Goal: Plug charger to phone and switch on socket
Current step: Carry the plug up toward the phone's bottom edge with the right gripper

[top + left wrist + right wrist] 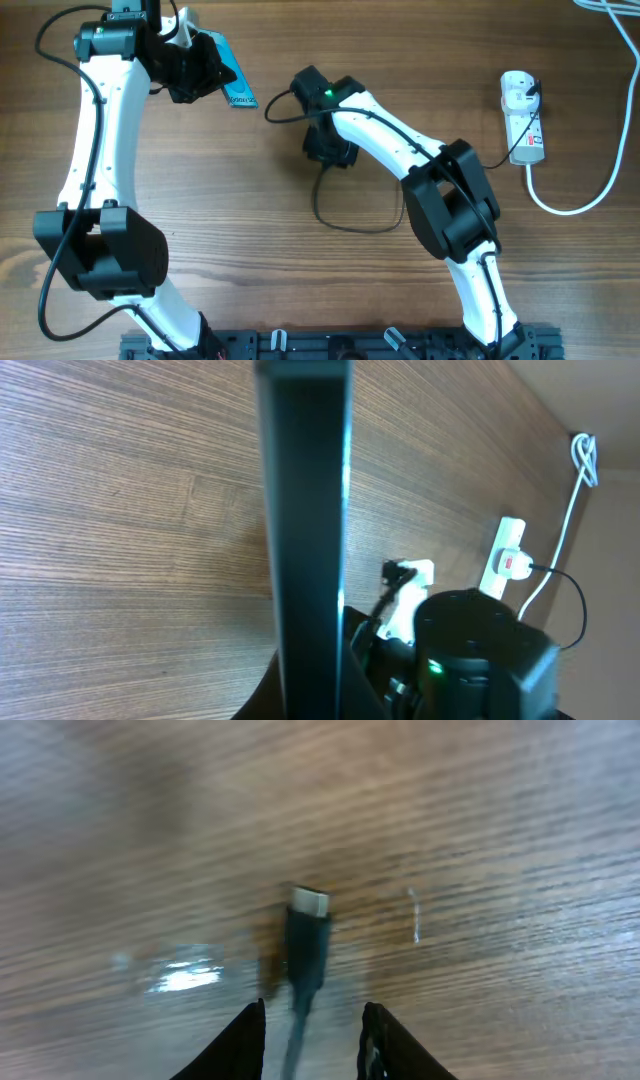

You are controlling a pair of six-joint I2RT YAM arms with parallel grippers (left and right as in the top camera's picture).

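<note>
My left gripper (200, 68) is at the far left of the table, shut on the phone (237, 84), whose teal screen shows past the fingers. In the left wrist view the phone (305, 510) stands edge-on as a dark upright bar above the table. My right gripper (326, 146) is low over the middle of the table. In the right wrist view its fingers (310, 1015) are open on either side of the charger's thin black cable. The connector tip (308, 930) lies on the wood just ahead of them. The cable (350, 226) loops toward the front. The white socket (522, 118) lies at the far right.
A thick white cord (590, 200) trails from the socket and curves round the right edge. The socket (505, 555) and the right arm (470, 650) also show in the left wrist view. The arm bases stand at the front edge.
</note>
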